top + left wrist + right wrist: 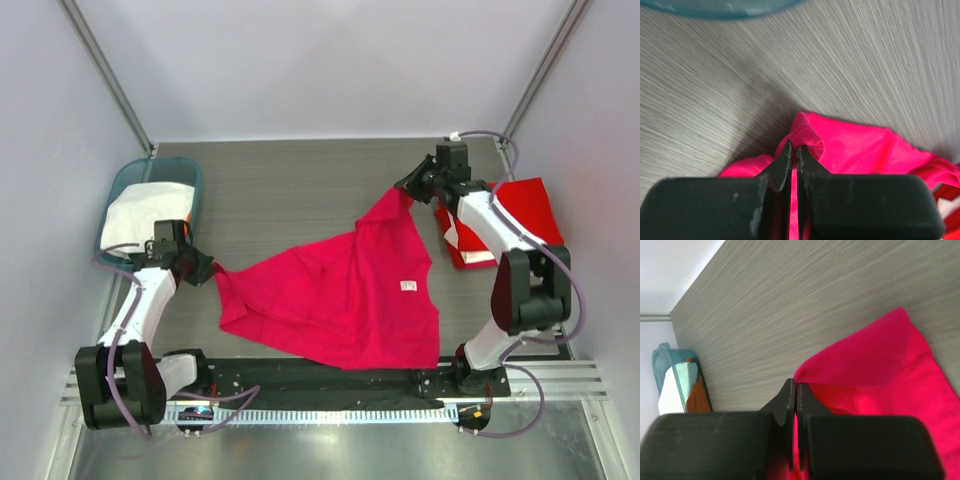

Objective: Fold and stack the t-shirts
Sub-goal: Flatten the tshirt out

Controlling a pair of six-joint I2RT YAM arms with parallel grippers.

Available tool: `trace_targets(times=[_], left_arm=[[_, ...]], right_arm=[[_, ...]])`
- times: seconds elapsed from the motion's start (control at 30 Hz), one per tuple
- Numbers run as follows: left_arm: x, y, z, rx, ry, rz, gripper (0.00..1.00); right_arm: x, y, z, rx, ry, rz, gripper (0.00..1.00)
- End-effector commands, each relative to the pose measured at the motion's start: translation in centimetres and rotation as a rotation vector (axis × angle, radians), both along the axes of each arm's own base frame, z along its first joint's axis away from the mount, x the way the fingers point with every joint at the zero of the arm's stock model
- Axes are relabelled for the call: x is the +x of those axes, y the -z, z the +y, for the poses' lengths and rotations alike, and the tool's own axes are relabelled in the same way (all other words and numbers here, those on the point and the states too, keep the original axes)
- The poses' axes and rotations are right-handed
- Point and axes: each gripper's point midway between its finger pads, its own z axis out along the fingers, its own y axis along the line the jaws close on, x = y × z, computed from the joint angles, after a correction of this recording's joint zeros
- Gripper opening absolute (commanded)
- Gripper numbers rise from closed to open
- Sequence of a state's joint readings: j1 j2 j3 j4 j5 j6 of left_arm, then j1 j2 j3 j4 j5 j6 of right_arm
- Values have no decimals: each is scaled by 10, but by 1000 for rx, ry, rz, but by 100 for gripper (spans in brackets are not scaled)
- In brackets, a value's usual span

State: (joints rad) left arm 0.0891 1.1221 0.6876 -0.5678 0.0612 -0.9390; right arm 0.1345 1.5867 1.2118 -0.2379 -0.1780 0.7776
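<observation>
Over on the left, the teal basket sits at the far-left corner of the desk. A white t-shirt is heaped in it, waiting its turn, I'd guess. Just to the near side of the basket, the left gripper has its jaws pinched almost together on the left corner of the magenta-pink t-shirt. Its wrist view shows only a thin fold of pink cloth between the fingers.

The shirt itself is spread across the middle of the desk with a small white label facing up. It is wrinkled along the near-left side and not yet folded.

At its far-right corner the cloth draws up to a point where the right gripper has it, jaws likewise closed tight on a sliver of fabric. With holds on two corners well apart, the arms look to be stretching the shirt flat so it can be folded cleanly. I'd say the job is at the smoothing-out stage.

Further right, folded red t-shirts lie beside and partly under the right arm, apart from the pink one. That is presumably the finished pile, kept within that arm's reach. A white patch shows at its near edge, but I cannot tell what it is.
</observation>
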Motion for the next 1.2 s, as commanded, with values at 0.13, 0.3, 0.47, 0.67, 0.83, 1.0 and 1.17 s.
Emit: trace_targets(times=[0.13,0.3,0.47,0.67,0.83,1.0,1.17], left_arm=[[18,-43,49,206,-167,-115,0],[-1,-54,71,262,-279,-123,0],[-14,-57,83,295,-341,-138,0],[-18,-60,88,315,-360,-139,8],[-13,-77,86,323,-329,-198,48],[4,-99,70,308,-174,-262,58],[26,-97,29,177,78,-262,57]], right_arm=[[67,-16,21,49,-71,-120,5],[76,-2,29,95,-79,-105,27],[75,9,9,-16,-16,-85,93],[64,26,-25,-184,81,-34,79],[75,47,-35,-225,141,8,67],[99,63,-42,-336,102,44,56],[121,94,-49,-448,55,130,59]])
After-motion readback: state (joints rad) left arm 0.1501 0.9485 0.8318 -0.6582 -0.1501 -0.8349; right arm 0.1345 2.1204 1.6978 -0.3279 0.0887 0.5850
